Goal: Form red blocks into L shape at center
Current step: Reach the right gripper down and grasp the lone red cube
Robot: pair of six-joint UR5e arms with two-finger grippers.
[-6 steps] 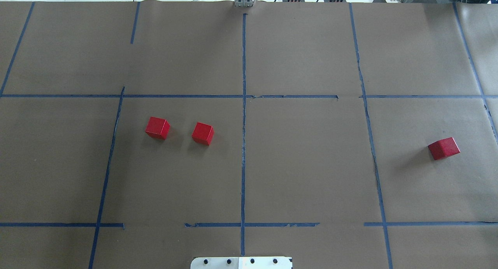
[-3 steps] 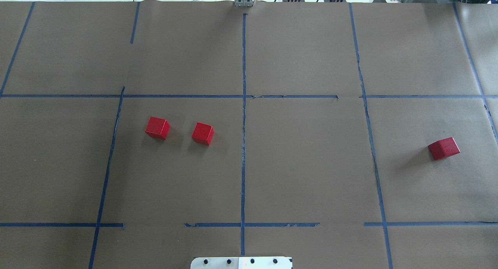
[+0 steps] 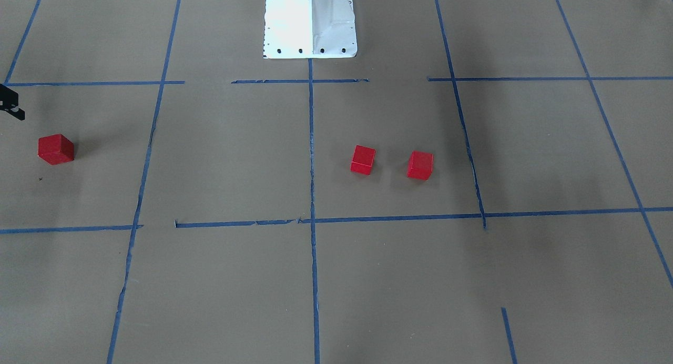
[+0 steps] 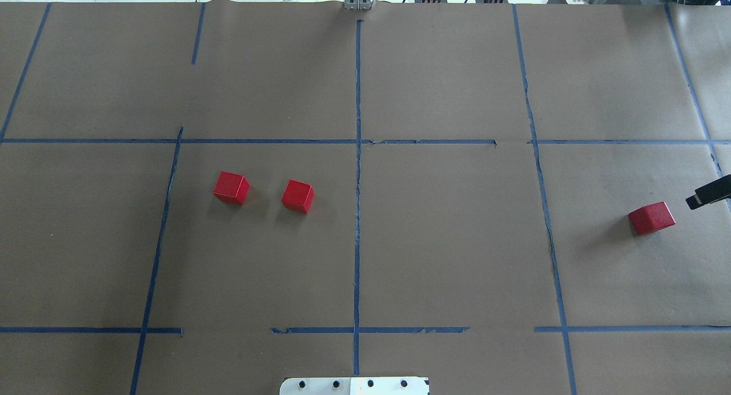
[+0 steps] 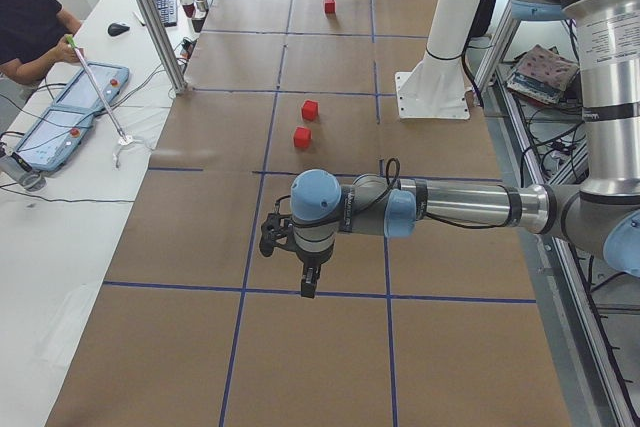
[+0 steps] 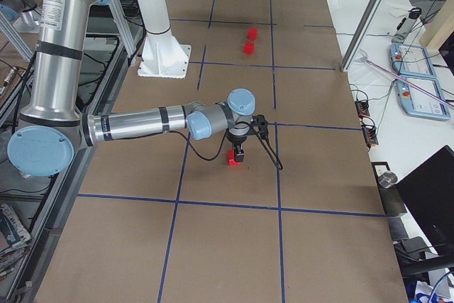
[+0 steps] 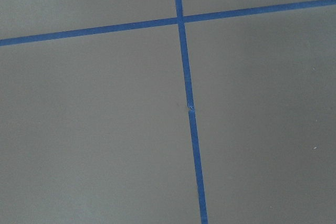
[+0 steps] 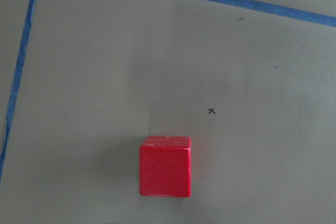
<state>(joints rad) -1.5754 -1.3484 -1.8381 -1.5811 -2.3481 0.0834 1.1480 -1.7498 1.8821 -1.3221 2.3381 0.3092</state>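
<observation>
Overhead view: the lone small matte red cube (image 4: 651, 218) lies at 8 o'clock from your right gripper (image 4: 707, 195). You cannot make out whether its jaws are parted.

A person (image 5: 28, 17) by a blue tablet (image 5: 75, 107); keyboard (image 5: 163, 2) and mouse (image 5: 118, 29) beyond.

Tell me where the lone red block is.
The lone block lies on the robot's right in the overhead view, past the right tape line, far from the other two blocks left of the centre line.
</observation>
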